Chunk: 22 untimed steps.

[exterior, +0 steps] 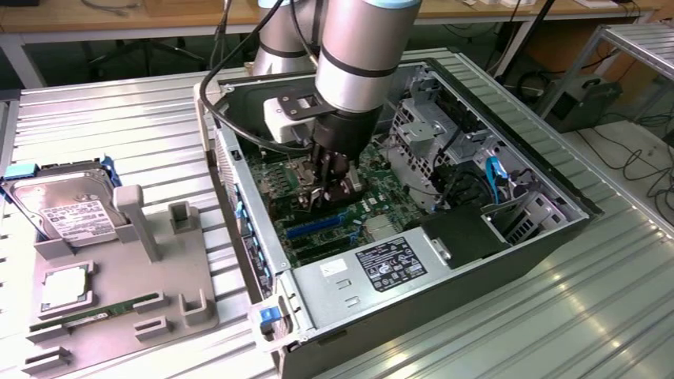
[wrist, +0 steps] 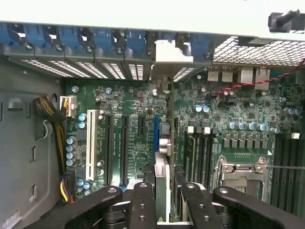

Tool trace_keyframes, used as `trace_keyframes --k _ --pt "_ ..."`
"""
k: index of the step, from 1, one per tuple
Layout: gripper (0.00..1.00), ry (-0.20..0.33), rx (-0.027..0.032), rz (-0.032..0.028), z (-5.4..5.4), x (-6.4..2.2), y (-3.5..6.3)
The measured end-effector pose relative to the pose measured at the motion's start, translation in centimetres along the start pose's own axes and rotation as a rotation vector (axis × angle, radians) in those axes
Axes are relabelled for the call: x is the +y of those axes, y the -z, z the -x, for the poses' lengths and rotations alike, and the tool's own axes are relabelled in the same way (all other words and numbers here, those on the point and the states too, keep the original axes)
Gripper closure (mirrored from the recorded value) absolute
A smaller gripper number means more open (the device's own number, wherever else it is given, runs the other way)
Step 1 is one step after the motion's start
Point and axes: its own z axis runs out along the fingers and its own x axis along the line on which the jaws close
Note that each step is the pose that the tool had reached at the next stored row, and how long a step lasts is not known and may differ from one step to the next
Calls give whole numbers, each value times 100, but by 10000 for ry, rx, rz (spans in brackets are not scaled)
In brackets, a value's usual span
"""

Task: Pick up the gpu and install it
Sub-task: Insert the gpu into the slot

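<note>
The gpu (wrist: 162, 179) shows edge-on in the wrist view as a thin card standing upright between my fingers (wrist: 143, 205). It runs along the motherboard beside a blue slot (wrist: 156, 133). Its silver bracket (wrist: 172, 51) sits at the rear openings of the case. My gripper (wrist: 164, 207) is shut on the card's top edge. In the exterior view, the gripper (exterior: 321, 193) reaches down into the open computer case (exterior: 526, 237), low over the green motherboard (exterior: 316, 229). I cannot tell whether the card is seated in the slot.
A grey fixture (exterior: 126, 292) on the exterior view's left holds a silver hard drive (exterior: 69, 209), a processor (exterior: 63, 288) and a green RAM stick (exterior: 95, 313). Inside the case are a drive cage (exterior: 421, 142), cables (exterior: 495, 178) and a labelled power supply (exterior: 390, 260).
</note>
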Motion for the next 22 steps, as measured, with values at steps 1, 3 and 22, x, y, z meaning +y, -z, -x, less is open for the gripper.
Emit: trace_keyframes --k 1,3,22 --pt "74 -5 43 1 0 7 -7" --pt "74 -29 57 2 0 21 -15" --pt "74 -108 52 -3 1 61 -135"
